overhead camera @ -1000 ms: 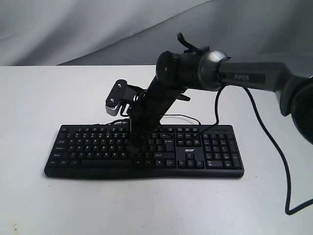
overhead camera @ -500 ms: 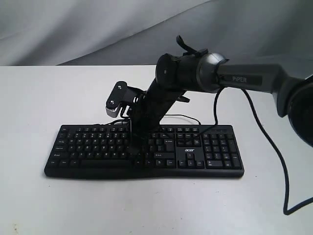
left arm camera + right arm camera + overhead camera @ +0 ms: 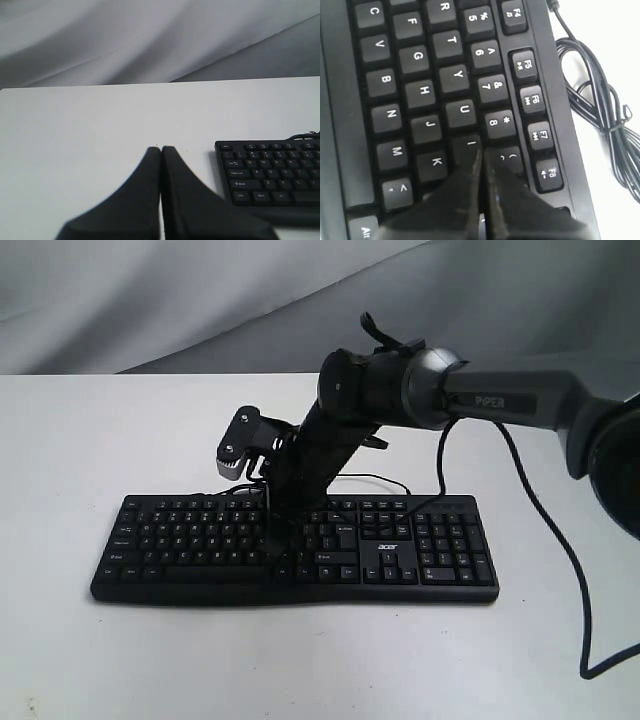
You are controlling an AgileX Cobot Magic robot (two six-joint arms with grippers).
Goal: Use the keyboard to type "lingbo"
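A: Keyboard [image 3: 295, 550], flat on the middle of the table [image 3: 90, 440]; right gripper [image 3: 481, 152], closed, tip at the I key [image 3: 465, 142].

B: Hazard: the tip borders the 9 key [image 3: 512, 159]; slight drift would likely strike both. Left gripper [image 3: 161, 150], also closed, hangs clear of the keys.

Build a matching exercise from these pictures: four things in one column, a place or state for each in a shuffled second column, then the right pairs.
Things
1. right gripper
2. left gripper
3. cable
4. acer logo

Places or states
A. bundled on the table beside the function keys
B. shut, tips at the I key
C. printed just above the arrow keys
D. shut, over bare table off the keyboard end

Pairs: 1-B, 2-D, 3-A, 4-C
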